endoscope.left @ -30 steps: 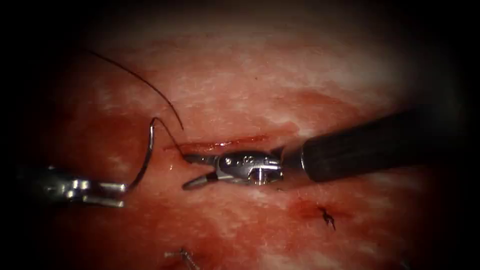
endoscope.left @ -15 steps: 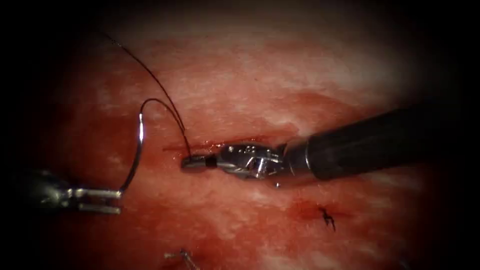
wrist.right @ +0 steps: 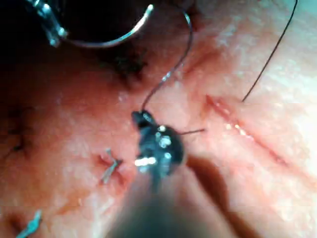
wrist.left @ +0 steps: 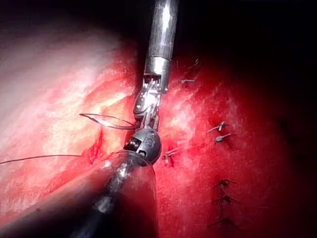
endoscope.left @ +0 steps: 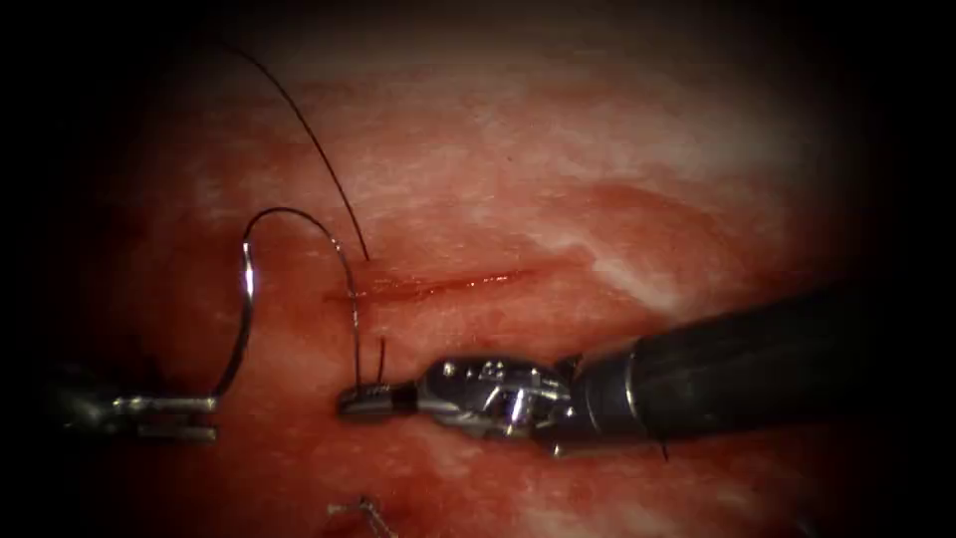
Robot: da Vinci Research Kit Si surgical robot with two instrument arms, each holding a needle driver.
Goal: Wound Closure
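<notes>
Right tool (endoscope.left: 363, 401) lower, thin thread (endoscope.left: 351, 299) clamped.

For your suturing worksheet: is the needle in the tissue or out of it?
Out: the needle arcs clear above the tissue, held by the left tool.

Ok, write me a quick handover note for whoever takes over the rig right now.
Left hand: shut on the needle at one end of its curve; the needle is out of the tissue, left of the cut.
Right hand: shut on the thread below the cut.
Thread arcs from the needle down to the right hand; another strand rises from the cut's left end.
Done: cannot tell beyond thread at the cut.
Left: the cut is open along its length.
</notes>
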